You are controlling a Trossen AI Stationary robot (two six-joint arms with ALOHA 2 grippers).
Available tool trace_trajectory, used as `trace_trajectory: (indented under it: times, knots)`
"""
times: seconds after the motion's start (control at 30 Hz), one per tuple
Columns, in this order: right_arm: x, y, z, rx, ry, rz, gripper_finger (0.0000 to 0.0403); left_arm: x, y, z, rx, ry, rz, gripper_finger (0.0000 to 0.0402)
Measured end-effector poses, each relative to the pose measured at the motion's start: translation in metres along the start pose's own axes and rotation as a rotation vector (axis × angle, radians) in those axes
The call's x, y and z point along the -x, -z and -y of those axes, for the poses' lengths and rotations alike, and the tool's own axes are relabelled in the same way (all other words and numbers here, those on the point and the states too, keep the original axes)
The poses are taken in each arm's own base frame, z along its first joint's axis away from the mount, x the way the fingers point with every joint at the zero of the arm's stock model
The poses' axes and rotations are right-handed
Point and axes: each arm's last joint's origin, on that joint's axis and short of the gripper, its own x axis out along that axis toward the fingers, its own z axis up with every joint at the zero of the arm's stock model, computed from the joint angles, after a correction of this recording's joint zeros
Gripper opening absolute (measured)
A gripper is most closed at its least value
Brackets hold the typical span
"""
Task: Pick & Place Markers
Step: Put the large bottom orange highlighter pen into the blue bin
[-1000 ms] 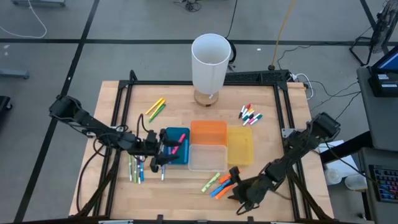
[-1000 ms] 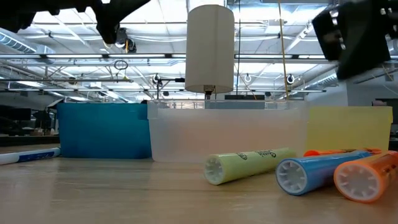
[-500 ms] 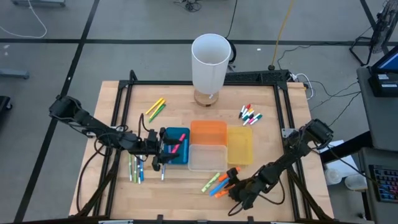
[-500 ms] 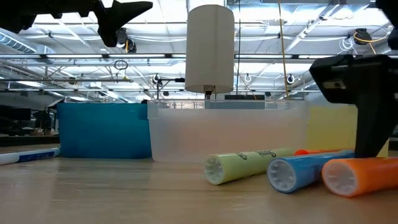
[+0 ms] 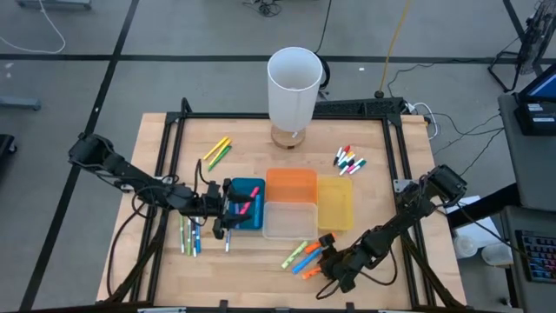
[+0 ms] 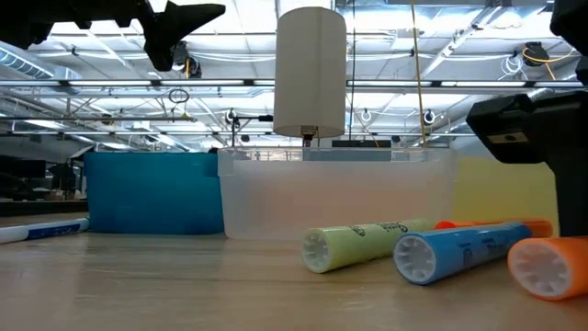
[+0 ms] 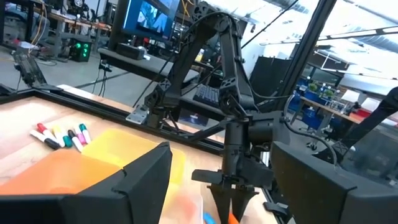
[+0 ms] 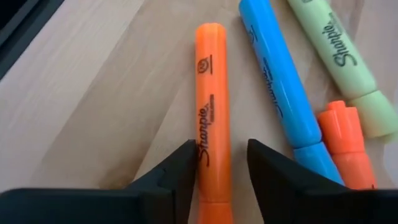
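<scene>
High view: markers (image 5: 304, 257) are seen lying on the wooden table (image 5: 382, 174), ringed by grey floor (image 5: 174, 35), an orange one straddled by the right gripper (image 8: 222, 163), fingers apart, while the left gripper (image 5: 228, 207) is held agape over the blue bin (image 5: 254, 186).

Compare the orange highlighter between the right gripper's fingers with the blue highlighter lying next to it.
The orange highlighter lies between the fingers of the right gripper; the blue highlighter lies outside them, untouched. One is orange, the other blue. In the low view the orange one's end sits nearer the camera than the blue one's. Both are fat Sharpie highlighters lying flat on the wooden table, side by side, roughly parallel.
</scene>
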Motion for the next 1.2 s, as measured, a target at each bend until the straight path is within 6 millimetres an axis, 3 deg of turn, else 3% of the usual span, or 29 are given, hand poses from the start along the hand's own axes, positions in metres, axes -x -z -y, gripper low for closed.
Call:
trace_trajectory:
  times: [0.27, 0.43, 0.63, 0.97, 1.2]
  knots:
    - [-0.001, 0.002, 0.002, -0.001, -0.060, -0.036, 0.0052, 0.000, 0.001, 0.000, 0.000, -0.003, -0.009, 0.0285]
    - [0.003, 0.000, 0.000, 0.025, -0.083, -0.020, 0.0050, 0.000, 0.001, 0.000, 0.001, -0.003, -0.009, 0.0278]
    - [0.023, -0.005, 0.000, 0.027, -0.119, 0.018, 0.0050, 0.000, 0.001, 0.000, -0.009, -0.004, -0.012, 0.0272]
    - [0.070, -0.027, -0.013, 0.023, -0.114, 0.335, 0.0050, 0.000, 0.002, -0.001, -0.009, -0.006, -0.017, 0.0287]
    - [0.077, -0.027, -0.011, 0.092, -0.173, 0.597, 0.0050, 0.000, 0.001, 0.000, -0.021, -0.004, -0.010, 0.0275]
